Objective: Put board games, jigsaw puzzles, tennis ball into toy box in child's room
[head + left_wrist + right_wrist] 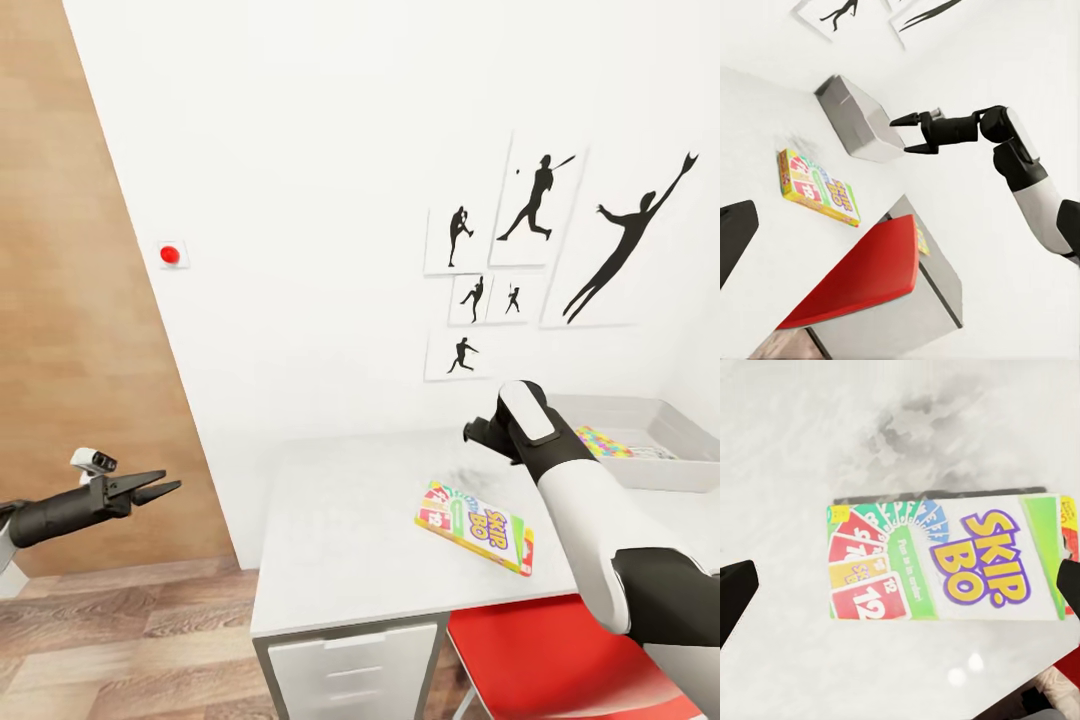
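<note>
A yellow, green and red board game (475, 527) printed "SKIP BO" lies flat on the light-grey table (340, 540), near its front edge. My right gripper (482, 432) hangs open above the table just behind the box, touching nothing. In the right wrist view the box (945, 559) lies below, between the spread dark fingers (735, 600). The left wrist view shows the right gripper (907, 135) open in front of the toy box (859, 124). The grey toy box (680, 440) stands at the table's back right with a jigsaw puzzle (603, 441) inside. My left gripper (165, 488) is open and empty, off the table's left end.
A red chair seat (560, 660) sits tucked under the table's front right. White drawers (350, 670) close the table's left end. The white wall behind carries black baseball silhouettes (540, 250) and a red button (170, 255). Wood floor (120, 640) lies to the left.
</note>
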Motion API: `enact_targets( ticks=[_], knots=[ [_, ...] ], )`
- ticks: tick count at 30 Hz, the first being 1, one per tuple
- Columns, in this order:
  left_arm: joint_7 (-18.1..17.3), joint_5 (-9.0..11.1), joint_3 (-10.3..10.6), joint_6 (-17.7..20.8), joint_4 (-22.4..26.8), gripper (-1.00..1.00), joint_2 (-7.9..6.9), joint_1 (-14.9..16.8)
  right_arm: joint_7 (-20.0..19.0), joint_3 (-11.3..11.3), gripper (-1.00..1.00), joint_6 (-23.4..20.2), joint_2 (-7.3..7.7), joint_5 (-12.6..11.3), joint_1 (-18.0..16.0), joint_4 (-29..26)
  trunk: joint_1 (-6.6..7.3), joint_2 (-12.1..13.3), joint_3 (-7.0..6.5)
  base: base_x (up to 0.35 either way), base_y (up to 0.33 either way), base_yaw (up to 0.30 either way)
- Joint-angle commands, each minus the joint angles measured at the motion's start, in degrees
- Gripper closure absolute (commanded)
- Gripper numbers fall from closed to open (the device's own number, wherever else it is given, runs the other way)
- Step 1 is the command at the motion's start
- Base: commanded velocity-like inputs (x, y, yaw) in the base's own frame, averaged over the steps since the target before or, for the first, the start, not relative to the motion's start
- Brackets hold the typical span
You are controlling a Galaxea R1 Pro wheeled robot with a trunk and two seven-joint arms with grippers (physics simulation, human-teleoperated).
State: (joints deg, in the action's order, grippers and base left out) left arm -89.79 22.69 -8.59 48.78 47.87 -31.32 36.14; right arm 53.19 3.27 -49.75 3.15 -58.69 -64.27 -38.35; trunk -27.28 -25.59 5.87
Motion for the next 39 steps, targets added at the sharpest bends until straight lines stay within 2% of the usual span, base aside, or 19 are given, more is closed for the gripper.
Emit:
enact_targets(
  ticks=[1, 21, 28, 39],
  knots=[
    [-0.2, 0.0, 0.1, 0.6, 0.1, -1.0, -0.04, 0.1, 0.3, 0.3, -1.0, -0.1, 0.1, -0.5, -0.1, -0.1, -0.03, -0.1, 0.19, 0.0, 0.0, 0.0],
    [-0.2, -0.1, 0.5, 0.0, 0.3, -1.0, -0.05, 0.1, -0.4, 0.3, -1.0, 0.8, 0.27, -0.4, 0.2, 0.1, -0.03, -0.1, 2.02, 0.085, 0.041, 0.0],
    [-0.2, -0.1, 0.5, 0.0, 0.3, -1.0, -0.05, 0.1, -0.6, 0.3, -1.0, 1.6, 2.19, -0.4, 0.2, 0.2, -0.03, -0.1, 2.68, 0.047, 0.0, 0.0],
    [-0.2, -0.1, 0.5, -0.4, 0.3, -1.0, -0.05, 0.1, -0.6, 0.3, -1.0, 1.9, 2.47, -0.4, 0.2, 0.2, -0.03, -0.1, 3.72, 0.002, 0.0, 0.0]
  ],
)
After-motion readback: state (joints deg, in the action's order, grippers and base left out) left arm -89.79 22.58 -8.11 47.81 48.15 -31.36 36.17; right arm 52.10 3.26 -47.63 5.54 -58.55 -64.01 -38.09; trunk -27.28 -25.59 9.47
